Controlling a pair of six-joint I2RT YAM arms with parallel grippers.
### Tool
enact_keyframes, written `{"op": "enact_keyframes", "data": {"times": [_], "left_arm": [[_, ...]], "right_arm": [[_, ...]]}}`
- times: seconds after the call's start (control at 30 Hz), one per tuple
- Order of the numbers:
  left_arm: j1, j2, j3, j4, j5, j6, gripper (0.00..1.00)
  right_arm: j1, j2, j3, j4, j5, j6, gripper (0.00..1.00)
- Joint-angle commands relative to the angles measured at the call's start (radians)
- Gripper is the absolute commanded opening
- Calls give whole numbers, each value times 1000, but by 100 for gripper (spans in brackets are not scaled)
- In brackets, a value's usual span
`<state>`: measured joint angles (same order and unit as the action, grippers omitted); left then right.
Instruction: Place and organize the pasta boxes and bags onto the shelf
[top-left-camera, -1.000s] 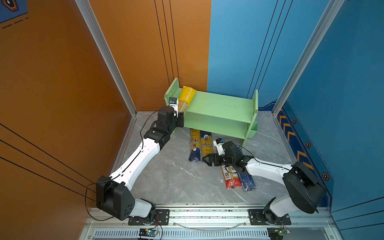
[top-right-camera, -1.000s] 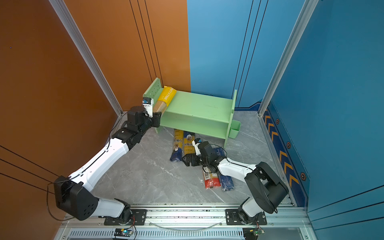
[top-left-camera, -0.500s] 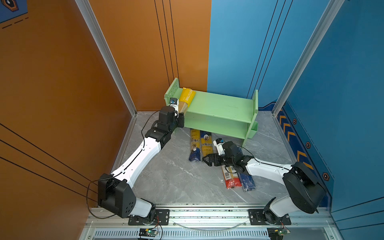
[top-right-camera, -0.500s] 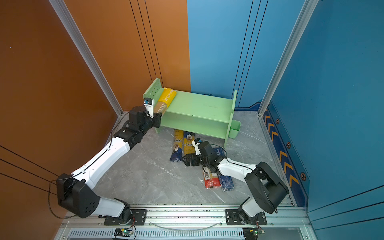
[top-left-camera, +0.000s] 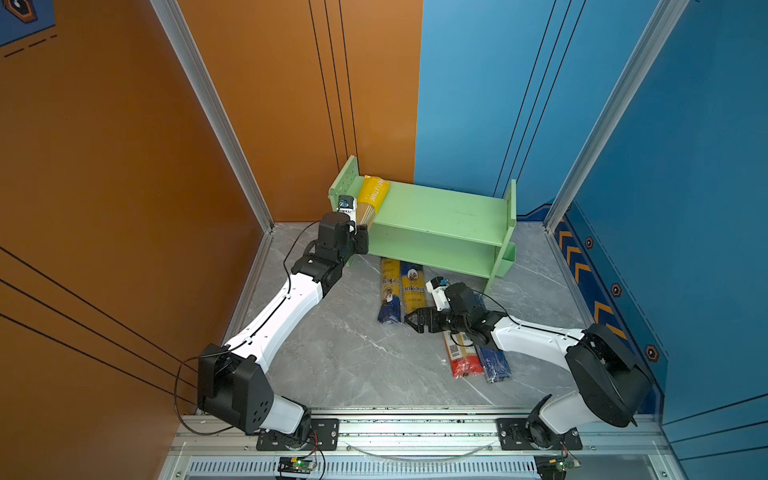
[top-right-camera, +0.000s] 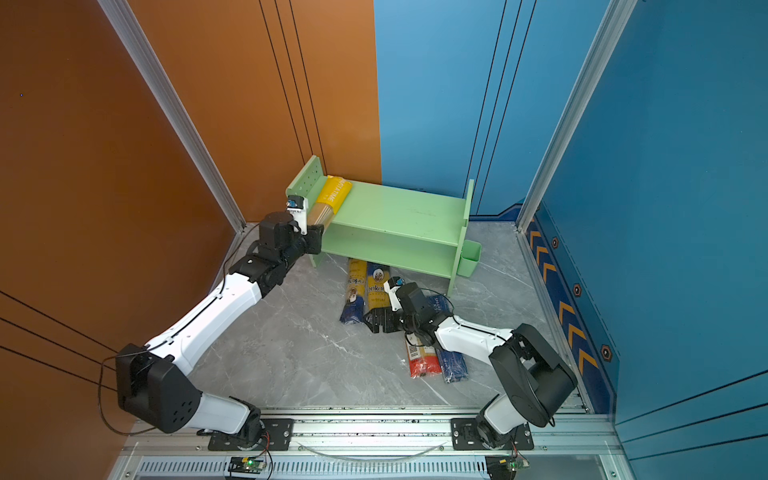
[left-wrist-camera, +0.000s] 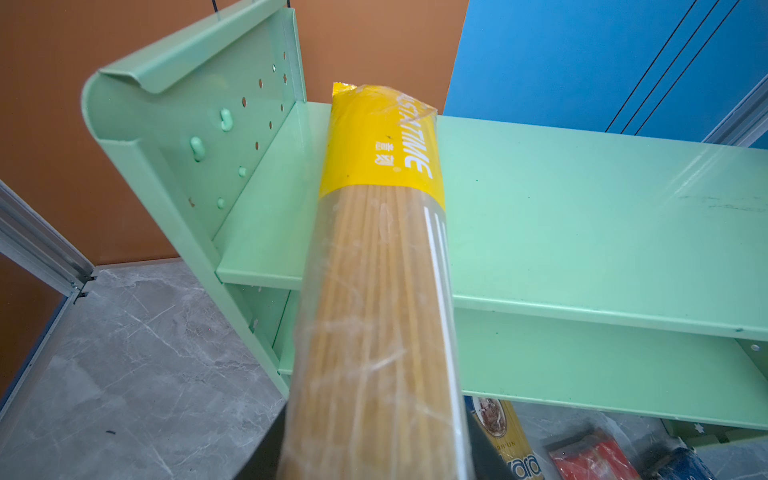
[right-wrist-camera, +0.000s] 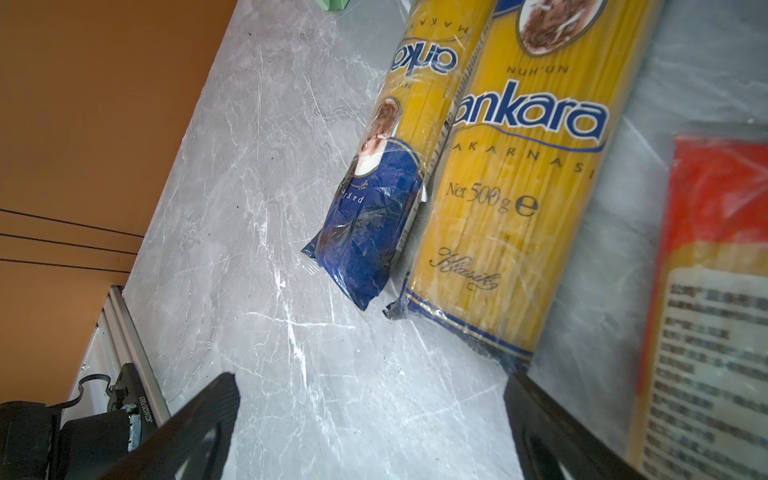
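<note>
**Yellow spaghetti pack held at the shelf's top tier**

The left gripper (top-left-camera: 362, 228) is clenching the clear near end of the yellow pack (left-wrist-camera: 380, 249), and dark fingers (left-wrist-camera: 266, 453) are showing on either side of it in the left wrist view. The pack's yellow end is lying over the top tier of the green shelf (top-left-camera: 440, 208), just beside the side panel (left-wrist-camera: 232, 137). The rest is sticking out past the front edge. The right gripper (top-left-camera: 417, 322) is hovering low over the grey floor (top-left-camera: 345, 353), fingers (right-wrist-camera: 199, 428) spread wide around nothing, just off the near end of the blue-and-yellow packs (right-wrist-camera: 515, 199). A red-ended pack (top-left-camera: 460, 361) and a dark blue pack (top-left-camera: 494, 368) are lying side by side under that arm.
</note>
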<state>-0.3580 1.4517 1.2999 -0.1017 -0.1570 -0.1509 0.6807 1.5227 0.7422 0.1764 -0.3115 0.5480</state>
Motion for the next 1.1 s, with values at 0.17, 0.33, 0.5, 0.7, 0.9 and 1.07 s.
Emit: {"op": "enact_keyframes", "data": {"times": [0.17, 0.33, 0.5, 0.7, 0.9, 1.07], "left_arm": [[11, -21, 63, 164, -30, -22, 0], [13, -20, 62, 165, -28, -24, 4], [13, -20, 61, 165, -24, -24, 6], [14, -21, 55, 172, -24, -24, 17], [14, -20, 56, 171, -19, -27, 24], [13, -19, 56, 170, -22, -24, 28]], "right_arm": [[0, 11, -14, 15, -6, -8, 97], [0, 9, -15, 15, -6, -8, 98], [0, 8, -15, 15, -8, -8, 98], [0, 8, -15, 15, -6, -8, 98], [0, 10, -14, 17, -9, -8, 98], [0, 11, -14, 20, -9, -7, 98]]}}
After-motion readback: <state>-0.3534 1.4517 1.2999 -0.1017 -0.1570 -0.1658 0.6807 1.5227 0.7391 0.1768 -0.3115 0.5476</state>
